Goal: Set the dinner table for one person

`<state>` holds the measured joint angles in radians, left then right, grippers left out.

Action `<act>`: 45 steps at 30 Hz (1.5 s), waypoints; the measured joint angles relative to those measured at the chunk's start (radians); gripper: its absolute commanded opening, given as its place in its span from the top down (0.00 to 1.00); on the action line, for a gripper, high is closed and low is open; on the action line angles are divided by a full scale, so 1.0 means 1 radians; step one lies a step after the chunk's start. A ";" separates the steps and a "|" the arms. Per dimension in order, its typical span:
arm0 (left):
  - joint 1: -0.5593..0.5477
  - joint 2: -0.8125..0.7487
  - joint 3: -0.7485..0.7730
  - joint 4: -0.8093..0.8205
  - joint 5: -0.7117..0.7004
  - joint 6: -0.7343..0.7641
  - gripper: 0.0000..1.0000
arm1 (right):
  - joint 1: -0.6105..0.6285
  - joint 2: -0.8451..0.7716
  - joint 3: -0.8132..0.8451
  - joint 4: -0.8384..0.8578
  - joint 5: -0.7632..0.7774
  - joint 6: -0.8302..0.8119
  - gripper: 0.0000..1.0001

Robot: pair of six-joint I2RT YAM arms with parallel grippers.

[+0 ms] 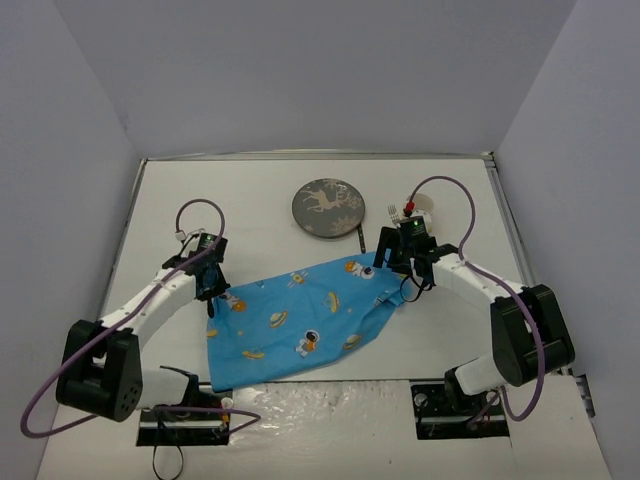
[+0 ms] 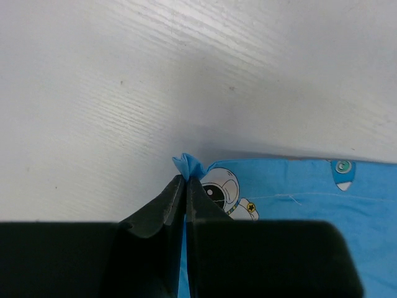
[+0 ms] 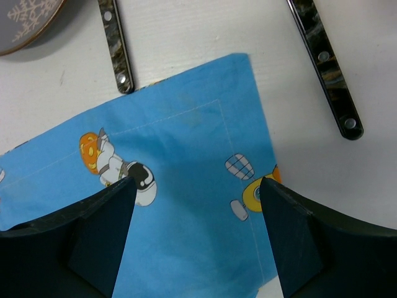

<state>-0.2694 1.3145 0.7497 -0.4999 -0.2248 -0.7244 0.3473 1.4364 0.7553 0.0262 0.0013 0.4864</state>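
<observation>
White bench (image 1: 250, 170) w/ thin metal rim fills most of the top view, both arms reaching in from the bottom edge. A blue cartoon-print mat (image 1: 300, 320) lies skewed on it, low-ctr of the frame, a bit rumpled, one corner drawn out toward the left. The left hand (image 1: 211, 295) sits at that corner. In the left wrist view its fingers (image 2: 164, 208) are clenched tight together, w/ the very tip of the corner pinched btwn them and poking out just past the tips. The right hand (image 1: 404, 285) is at the mat's far right corner, mid-right of the frame. The right wrist view shows it released, jaws spread wide over the corner, grasping nothing. Can't tell if the tips touch the fabric. A dark round plate (image 1: 329, 208) w/ pale deer print rests on the bench at upper ctr, above the mat and apart from it. A fork (image 1: 394, 212) lies just right of the plate, near the right hand. The right wrist view shows two dark mottled handles w/ rivets on bare bench: one handle (image 3: 116, 43) upper left of the frame, its end just beside the mat's edge, and another handle (image 3: 322, 62) upper right, apart from the mat.
</observation>
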 measured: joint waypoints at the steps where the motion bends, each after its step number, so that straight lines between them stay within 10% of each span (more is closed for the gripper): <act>1: 0.000 -0.027 0.004 -0.011 -0.002 0.004 1.00 | 0.000 0.015 0.009 0.006 0.010 -0.003 0.26; 37: -0.007 -0.062 0.012 -0.041 -0.005 0.012 1.00 | 0.015 0.329 0.171 0.121 0.165 -0.104 0.42; 45: -0.007 -0.066 0.012 -0.041 -0.005 0.012 1.00 | 0.034 0.356 0.210 0.089 0.172 -0.111 0.81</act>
<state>-0.2760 1.2481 0.7617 -0.5411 -0.2295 -0.7128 0.3809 1.7925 0.9654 0.1154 0.1734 0.3758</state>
